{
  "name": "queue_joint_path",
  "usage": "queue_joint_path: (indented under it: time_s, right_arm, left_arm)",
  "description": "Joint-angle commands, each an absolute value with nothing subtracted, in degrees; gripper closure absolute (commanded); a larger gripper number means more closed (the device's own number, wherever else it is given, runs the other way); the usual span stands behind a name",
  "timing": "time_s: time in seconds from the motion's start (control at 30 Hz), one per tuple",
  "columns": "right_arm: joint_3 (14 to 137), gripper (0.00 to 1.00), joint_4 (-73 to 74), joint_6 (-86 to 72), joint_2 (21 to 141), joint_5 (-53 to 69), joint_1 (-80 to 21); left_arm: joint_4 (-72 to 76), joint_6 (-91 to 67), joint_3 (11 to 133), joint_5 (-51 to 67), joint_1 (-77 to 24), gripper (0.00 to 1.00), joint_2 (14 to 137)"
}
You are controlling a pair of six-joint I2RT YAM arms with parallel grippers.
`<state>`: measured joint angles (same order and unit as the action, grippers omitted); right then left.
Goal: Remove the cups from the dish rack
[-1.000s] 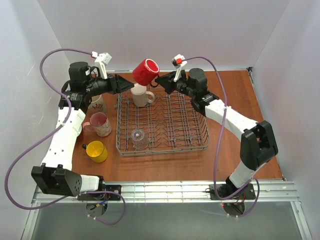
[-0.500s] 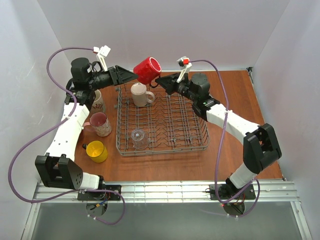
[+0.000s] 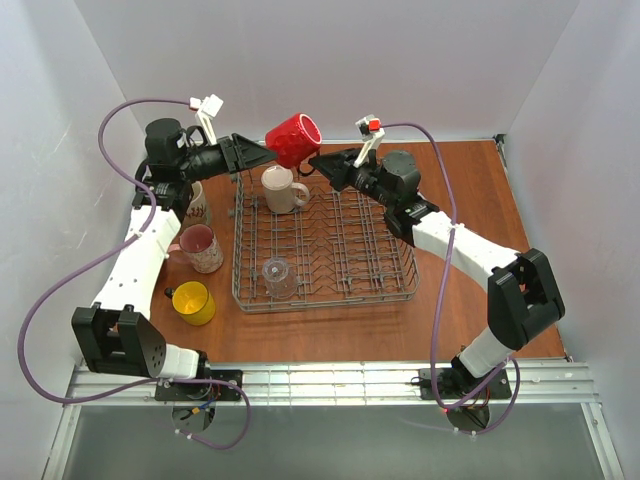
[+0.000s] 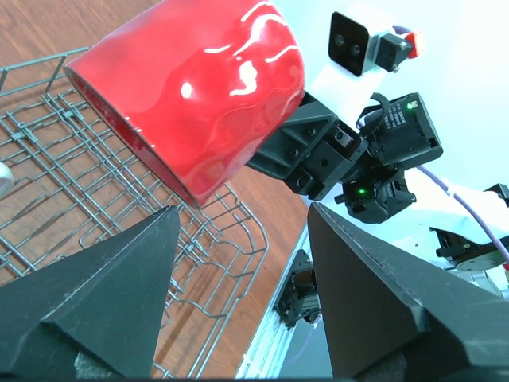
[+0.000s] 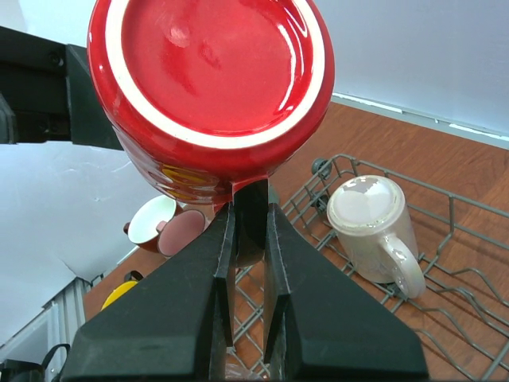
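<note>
My right gripper (image 3: 316, 160) is shut on the handle of a red mug (image 3: 292, 140) and holds it tilted in the air above the far left corner of the grey wire dish rack (image 3: 325, 300). In the right wrist view the mug's base (image 5: 211, 87) fills the top, above my closed gripper (image 5: 248, 199). My left gripper (image 3: 262, 152) is open and empty, its tips just left of the red mug (image 4: 199, 95); in the left wrist view (image 4: 238, 215) nothing is between the jaws. A cream mug (image 3: 283, 190) lies upside down in the rack's far left. A clear glass (image 3: 279, 277) stands at its near left.
Left of the rack on the wooden table stand a pink mug (image 3: 200, 247), a yellow mug (image 3: 193, 302) and a pale patterned mug (image 3: 193, 205). A dark red mug (image 5: 151, 221) shows in the right wrist view. White walls close in the table at the back and sides.
My left gripper has swung right and closer to the red mug. The right gripper has kept the red mug in about the same place.
</note>
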<state>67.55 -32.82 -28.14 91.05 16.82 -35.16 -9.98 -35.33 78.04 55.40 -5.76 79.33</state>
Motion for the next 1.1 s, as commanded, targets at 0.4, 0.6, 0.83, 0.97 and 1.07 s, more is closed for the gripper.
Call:
queue_joint_path:
  time_s: [0.4, 0.6, 0.83, 0.97, 1.07]
  right_arm:
    - [68.81, 0.99, -45.79, -33.4, 90.79, 18.02, -37.0]
    - [70.05, 0.99, -45.88, -33.66, 92.37, 18.19, -38.14]
    - [70.05, 0.99, -46.41, -34.19, 93.86, 18.37, -38.93]
    - [69.7, 0.99, -46.67, -34.19, 94.57, 18.63, -39.2]
    - [69.43, 0.99, -46.76, -34.54, 95.1, 18.98, -39.46]
  left_arm:
    - [-3.61, -39.81, 79.28, 57.74, -6.42, 0.5, 81.65]
    - [-1.23, -42.27, 78.93, 58.8, -6.68, 0.66, 81.65]
    - [-0.35, -44.56, 77.79, 60.21, -6.68, 1.0, 81.3]
    - [-0.35, -44.12, 75.77, 59.94, -6.68, 1.0, 80.25]
    - [-6.64, -38.34, 76.46, 57.4, -6.68, 1.0, 79.63]
